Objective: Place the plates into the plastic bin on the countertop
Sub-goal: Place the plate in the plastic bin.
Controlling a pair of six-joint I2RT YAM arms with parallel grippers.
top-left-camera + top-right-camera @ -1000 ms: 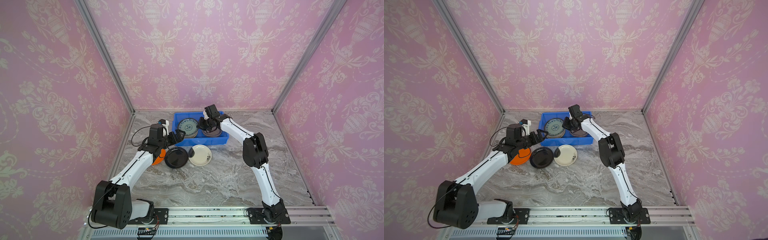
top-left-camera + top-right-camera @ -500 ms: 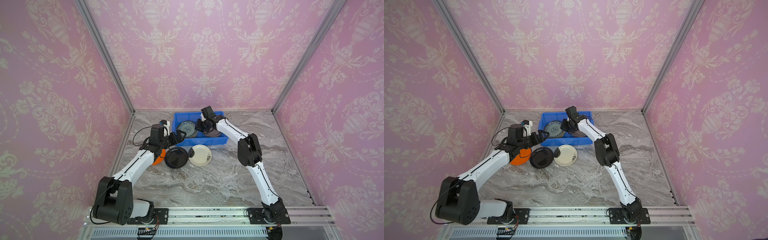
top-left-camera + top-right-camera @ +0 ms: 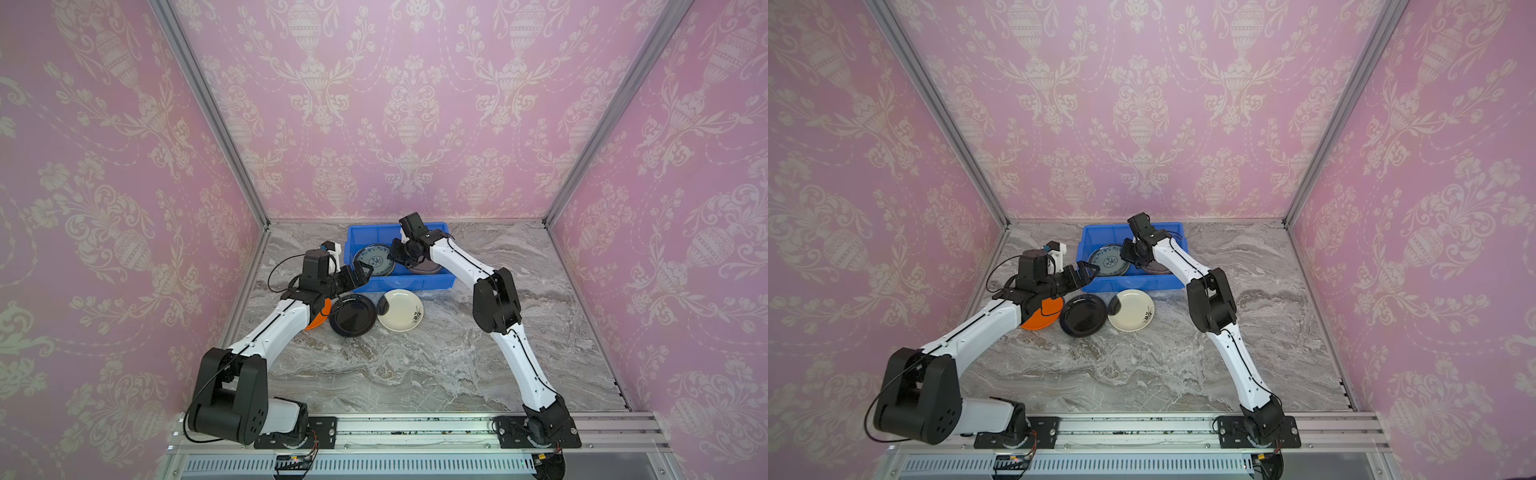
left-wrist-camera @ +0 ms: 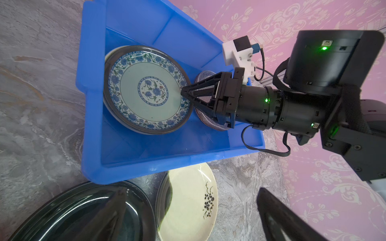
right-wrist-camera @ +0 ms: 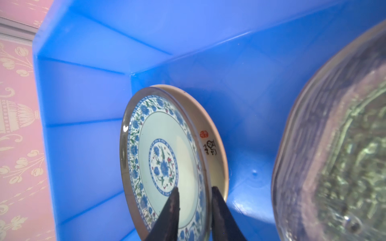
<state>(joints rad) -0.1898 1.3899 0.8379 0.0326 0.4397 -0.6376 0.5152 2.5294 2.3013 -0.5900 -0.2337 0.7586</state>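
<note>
My right claw [image 5: 194, 188] sits narrowly parted astride the rim of the round blue-patterned plate [image 5: 163, 158], stacked on a cream plate [image 5: 217, 133] inside the bright blue plastic bin [image 5: 83, 83]; my left claw [image 3: 360, 278] hangs wide.

A bright blue bin [image 3: 432, 282] is seen on a grey marbled table [image 3: 415, 365] veined with white and brown, backed by pink walls [image 3: 415, 104] printed with cream damask. A patterned plate [image 3: 374, 260] is banded with blue florals on a pale ground, and a glass plate [image 5: 344, 167] is smoky and textured. An orange plate [image 3: 319, 316], a glossy black plate [image 3: 352, 314] and a cream plate [image 3: 401, 311] marked with dark blossoms are also shown.
</note>
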